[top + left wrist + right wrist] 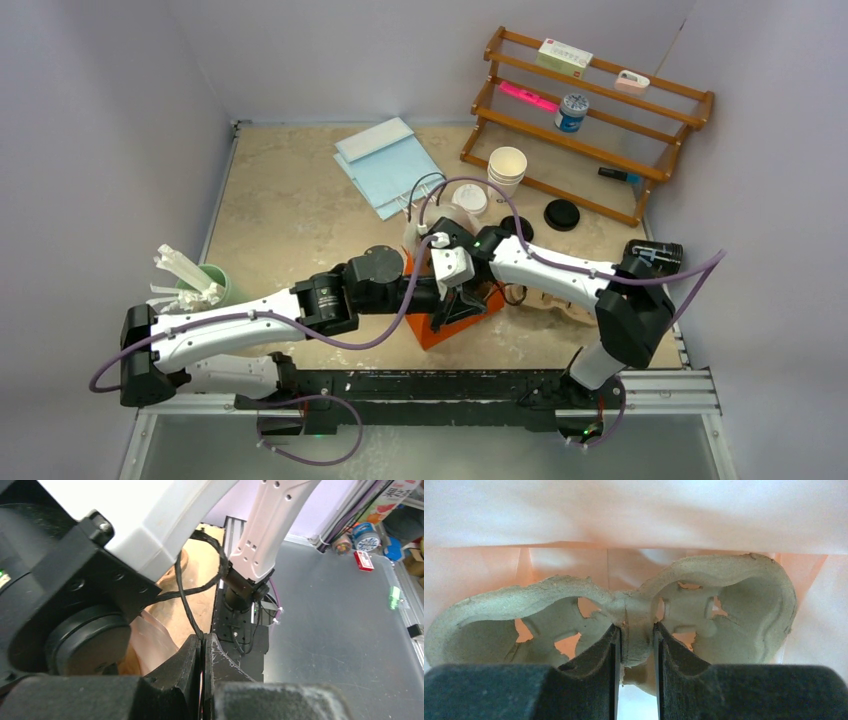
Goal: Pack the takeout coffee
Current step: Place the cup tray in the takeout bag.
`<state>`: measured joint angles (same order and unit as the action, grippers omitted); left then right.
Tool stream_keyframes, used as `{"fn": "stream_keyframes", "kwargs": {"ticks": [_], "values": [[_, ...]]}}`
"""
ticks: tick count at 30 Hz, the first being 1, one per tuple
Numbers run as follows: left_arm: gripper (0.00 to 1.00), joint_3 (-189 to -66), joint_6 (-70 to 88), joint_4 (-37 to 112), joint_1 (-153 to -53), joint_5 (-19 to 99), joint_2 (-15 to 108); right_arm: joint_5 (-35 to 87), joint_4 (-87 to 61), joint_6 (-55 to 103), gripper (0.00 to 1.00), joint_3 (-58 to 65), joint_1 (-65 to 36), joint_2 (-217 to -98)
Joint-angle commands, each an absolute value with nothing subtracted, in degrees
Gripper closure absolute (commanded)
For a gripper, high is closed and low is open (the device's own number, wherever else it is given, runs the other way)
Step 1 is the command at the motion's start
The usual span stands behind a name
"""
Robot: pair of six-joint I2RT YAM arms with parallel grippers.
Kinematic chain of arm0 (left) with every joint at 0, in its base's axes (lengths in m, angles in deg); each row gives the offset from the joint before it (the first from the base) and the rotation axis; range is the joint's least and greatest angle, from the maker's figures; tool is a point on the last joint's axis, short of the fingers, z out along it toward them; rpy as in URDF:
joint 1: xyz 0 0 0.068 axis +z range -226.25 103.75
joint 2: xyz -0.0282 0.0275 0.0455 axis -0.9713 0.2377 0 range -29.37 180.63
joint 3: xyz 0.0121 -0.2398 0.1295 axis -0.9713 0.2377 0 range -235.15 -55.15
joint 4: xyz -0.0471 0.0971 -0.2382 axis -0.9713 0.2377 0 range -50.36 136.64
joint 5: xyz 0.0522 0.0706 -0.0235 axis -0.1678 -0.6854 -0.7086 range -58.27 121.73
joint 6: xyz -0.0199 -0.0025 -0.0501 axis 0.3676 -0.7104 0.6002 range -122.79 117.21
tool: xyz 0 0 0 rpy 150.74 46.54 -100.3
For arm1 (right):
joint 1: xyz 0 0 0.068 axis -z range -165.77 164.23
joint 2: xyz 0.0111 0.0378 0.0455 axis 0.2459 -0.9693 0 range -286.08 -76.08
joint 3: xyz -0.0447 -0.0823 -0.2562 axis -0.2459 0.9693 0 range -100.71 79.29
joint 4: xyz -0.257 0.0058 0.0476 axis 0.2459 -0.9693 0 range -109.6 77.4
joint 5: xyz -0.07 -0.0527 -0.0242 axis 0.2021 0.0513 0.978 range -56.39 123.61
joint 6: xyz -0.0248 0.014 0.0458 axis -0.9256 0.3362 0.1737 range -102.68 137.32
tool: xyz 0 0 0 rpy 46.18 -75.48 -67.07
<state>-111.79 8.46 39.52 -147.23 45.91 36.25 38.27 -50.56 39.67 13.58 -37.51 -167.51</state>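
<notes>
My right gripper (636,640) is pinching the narrow bridge between the two cup wells of the brown pulp two-cup carrier (734,605). One finger sits on each side of the bridge, and both wells are bare. Around the carrier, in the right wrist view, I see the thin walls of the bag (489,575), glowing peach, with a pale fold across the top.

From above, both arms meet over the orange bag (470,318) near the middle of the table (290,220), and the right wrist points down into the bag's mouth.

The fingers of my left gripper (202,655) are pressed together. I see nothing between their tips, though a black cable runs just past them and the peach film of the bag shows to their left. Whether they trap an edge of that film I cannot tell.

Of the takeout coffee, I can make out two round black lids (562,214) lying flat on the table at about 2 o'clock from the bag, apart from both grippers. The stacked white paper cups (507,165) stand at 1 o'clock, and the wooden rack (590,110) is beyond them. A folded blue paper bag lies at 11 o'clock, and a green cup (215,285) stuffed with white packets stands at 9 o'clock
</notes>
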Motion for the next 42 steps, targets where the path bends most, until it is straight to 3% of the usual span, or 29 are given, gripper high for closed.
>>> {"fn": "stream_keyframes", "kwargs": {"ticks": [1,9,14,18,22,30,37,42], "values": [[1.0,-114.0,7.9,43.1,-148.1,40.3,34.8,38.4,-50.5,40.9,0.8,15.8,-37.7,-166.7],[1.0,-114.3,7.8,43.5,-148.1,37.7,35.1,37.6,-48.8,41.7,0.8,20.0,-37.7,-165.5],[0.74,-116.9,9.6,47.6,-148.1,33.9,34.4,36.9,-46.7,41.9,0.8,21.8,-37.7,-165.3],[0.65,-119.9,12.5,53.4,-147.6,22.8,30.2,36.7,-45.6,41.9,0.81,22.6,-37.6,-164.6],[0.61,-123.3,15.1,59.3,-142.7,19.4,27.6,36.5,-45.1,41.9,0.81,23.2,-37.6,-163.8],[0.61,-125.6,15.9,66.6,-121.1,34.0,32.2,36.0,-44.7,41.7,0.81,24.5,-37.7,-163.5],[0.54,-126.0,13.2,64.7,-118.7,40.6,38.6,36.1,-44.7,41.7,0.81,25.1,-37.7,-162.9],[0.55,-126.0,12.9,62.7,-117.4,42.0,41.2,35.6,-44.2,41.9,0.82,25.4,-37.7,-162.8]]}}
